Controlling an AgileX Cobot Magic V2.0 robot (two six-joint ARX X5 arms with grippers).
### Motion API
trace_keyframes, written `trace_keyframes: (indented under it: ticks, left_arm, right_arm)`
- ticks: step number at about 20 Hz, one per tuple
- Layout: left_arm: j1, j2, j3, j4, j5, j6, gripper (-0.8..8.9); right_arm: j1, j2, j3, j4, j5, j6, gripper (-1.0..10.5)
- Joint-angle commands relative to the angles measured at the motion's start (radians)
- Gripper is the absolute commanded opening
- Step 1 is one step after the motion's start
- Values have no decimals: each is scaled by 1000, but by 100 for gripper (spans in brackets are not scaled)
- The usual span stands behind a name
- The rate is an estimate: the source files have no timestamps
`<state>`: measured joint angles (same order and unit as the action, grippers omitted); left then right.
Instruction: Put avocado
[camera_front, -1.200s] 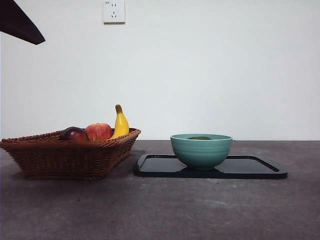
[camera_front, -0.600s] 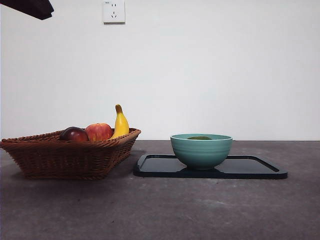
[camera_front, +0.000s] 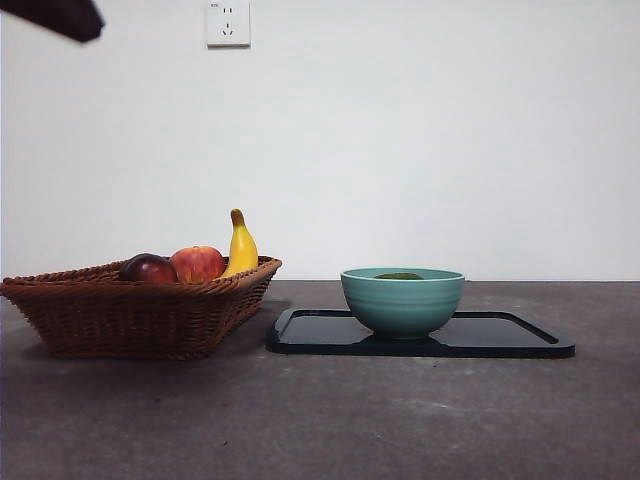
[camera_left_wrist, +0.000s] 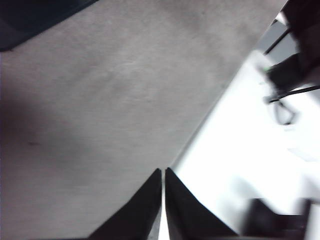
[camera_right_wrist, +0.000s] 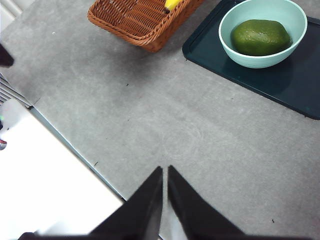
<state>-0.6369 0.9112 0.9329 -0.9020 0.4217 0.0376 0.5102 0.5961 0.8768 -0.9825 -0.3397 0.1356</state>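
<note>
The dark green avocado (camera_right_wrist: 260, 37) lies inside a teal bowl (camera_right_wrist: 263, 59); in the front view only its top (camera_front: 399, 276) shows above the bowl's rim (camera_front: 402, 300). The bowl stands on a dark tray (camera_front: 500, 337) (camera_right_wrist: 280, 82). My right gripper (camera_right_wrist: 165, 172) is shut and empty, high above the bare table near its front edge, well away from the bowl. My left gripper (camera_left_wrist: 163, 173) is shut and empty over the table's edge; a black arm tip (camera_front: 60, 17) shows at the top left corner of the front view.
A brown wicker basket (camera_front: 130, 310) (camera_right_wrist: 140, 20) stands left of the tray, holding a dark red-purple fruit (camera_front: 148, 268), a red apple (camera_front: 198, 263) and a banana (camera_front: 240, 247). A wall socket (camera_front: 227, 22) is on the white wall behind.
The black arm tip at the top left of the front view has drawn upward and shrunk. Basket, bowl, tray and avocado have not moved.
</note>
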Motion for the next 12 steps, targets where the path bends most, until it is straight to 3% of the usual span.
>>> trace_keyframes:
  ticks: [1,4,6,12]
  left_arm:
    - [12,-21,14,-1,-141,195,10]
    - [52,-69,14,42,-161,202,9]
    - [141,-124,10,130,-171,256,10]
    - [494,-422,-271,789,-183,209,10]
  right_arm:
    - [6,3,8,10,0,7,8]
    - [6,3,8,10,0,6,8]
    - [6,3,8,10,0,7,8]
    - [6,3,8,10,0,6,8]
